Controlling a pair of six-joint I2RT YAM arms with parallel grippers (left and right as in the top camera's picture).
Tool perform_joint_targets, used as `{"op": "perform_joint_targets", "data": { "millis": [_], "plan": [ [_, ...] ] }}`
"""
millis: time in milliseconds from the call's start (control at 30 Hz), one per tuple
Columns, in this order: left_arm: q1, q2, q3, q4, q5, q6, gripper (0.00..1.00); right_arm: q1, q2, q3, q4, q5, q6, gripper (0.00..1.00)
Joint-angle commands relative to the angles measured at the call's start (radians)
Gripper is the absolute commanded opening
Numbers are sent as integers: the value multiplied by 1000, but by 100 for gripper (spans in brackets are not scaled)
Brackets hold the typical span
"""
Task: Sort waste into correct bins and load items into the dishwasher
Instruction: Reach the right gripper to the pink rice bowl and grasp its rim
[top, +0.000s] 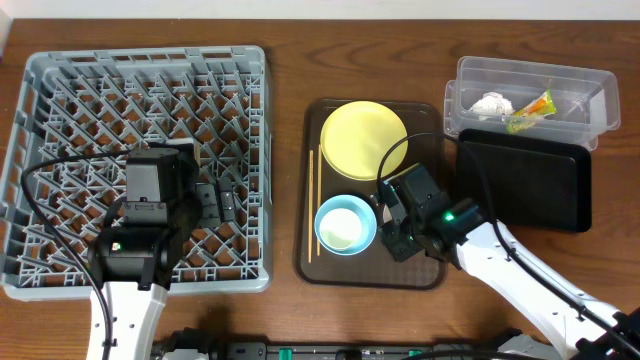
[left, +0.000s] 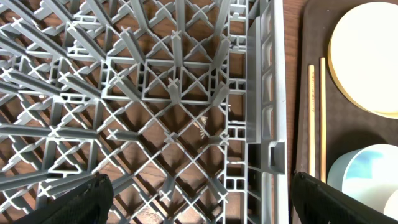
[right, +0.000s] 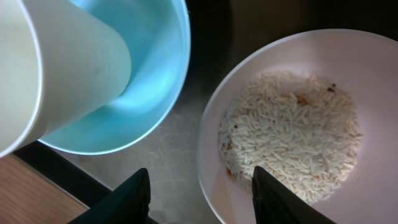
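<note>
Wood table (top: 290, 40): rack (top: 60, 80) at left, brown tray (top: 340, 272) centre; left tool (left: 202, 200) spread wide, empty, over rack; right tool (right: 200, 199) half-spread astride rim of pink bowl (right: 373, 68) with rice (right: 292, 137), on tray beside blue bowl (right: 158, 62).

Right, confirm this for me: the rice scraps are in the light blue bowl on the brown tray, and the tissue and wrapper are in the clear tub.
One thing is wrong: the rice scraps lie in the pinkish-white bowl, not the light blue bowl, which holds a white cup; the right wrist view shows it. The tissue and wrapper are in the clear tub.
</note>
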Motion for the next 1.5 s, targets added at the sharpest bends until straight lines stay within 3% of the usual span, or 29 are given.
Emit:
{"op": "perform_joint_targets", "data": {
  "millis": [0,167,533,933,1200,1467],
  "plan": [
    [-3,0,18,-6,2,-6,93,13,31,-12,3,38,35,50],
    [-3,0,18,-17,2,-6,93,13,76,-12,10,34,36,51],
    [-3,0,18,-17,2,-6,93,13,84,-14,43,35,84,36],
    [-3,0,18,-18,2,-6,93,13,84,-40,48,35,84,31],
    [-3,0,18,-18,2,-6,93,13,84,-42,47,35,84,12],
    [-3,0,18,-18,2,-6,93,13,84,-42,58,103,74,6]
  ]
}}
